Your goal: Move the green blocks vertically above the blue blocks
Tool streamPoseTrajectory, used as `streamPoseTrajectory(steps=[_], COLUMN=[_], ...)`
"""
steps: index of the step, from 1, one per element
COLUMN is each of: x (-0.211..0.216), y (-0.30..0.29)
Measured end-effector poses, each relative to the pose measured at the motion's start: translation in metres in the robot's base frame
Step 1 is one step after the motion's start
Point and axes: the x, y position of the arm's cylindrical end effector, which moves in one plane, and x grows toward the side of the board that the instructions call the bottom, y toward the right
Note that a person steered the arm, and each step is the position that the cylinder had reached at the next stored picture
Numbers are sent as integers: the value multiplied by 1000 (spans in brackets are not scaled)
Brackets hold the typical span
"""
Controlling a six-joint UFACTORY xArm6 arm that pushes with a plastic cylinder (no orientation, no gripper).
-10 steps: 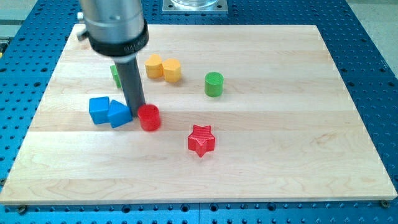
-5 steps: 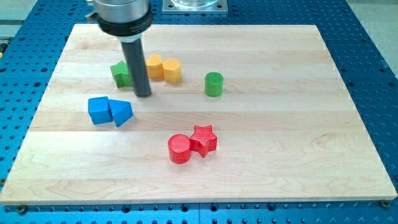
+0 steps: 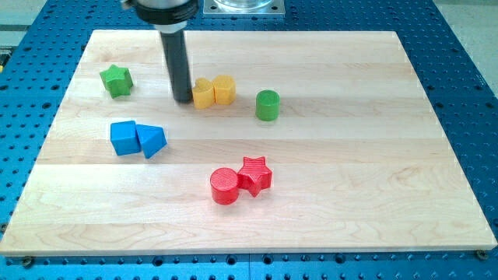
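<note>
1. The green star block lay near the view's upper left of the counter, and the green cylinder stood right of centre, well apart from it.
2. The blue cube and the blue wedge-like block sat touching each other at the view's left, below the star and a little to its right; the cylinder lay far to their right.
3. Judging by their look, the green blocks were small, rigid and light, and would slide readily on the smooth wood. There was no taking hold of them: each wanted a push low on its side, square through the middle. The cylinder would probably roll off an off-centre push, and the star's points might turn it.
4. My tip rested on the counter just left of the two yellow blocks, touching or nearly touching the nearer one, between the two green blocks and touching neither.
5. There was no claw on this arm, only the rod, so nothing was held and nothing could open or close.
6. The red cylinder and the red star sat touching, lower centre.
7. The top of the arm was cut off by the view's upper edge. The yellow blocks' exact shapes were hard to make out, and the rod hid the counter just behind it.
</note>
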Motion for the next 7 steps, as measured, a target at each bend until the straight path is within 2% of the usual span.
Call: streamPoseTrajectory(steps=[1,2,3,5,6,7], x=[50,82,56,-71,-84,-84], y=[24,124,167,156,150,59])
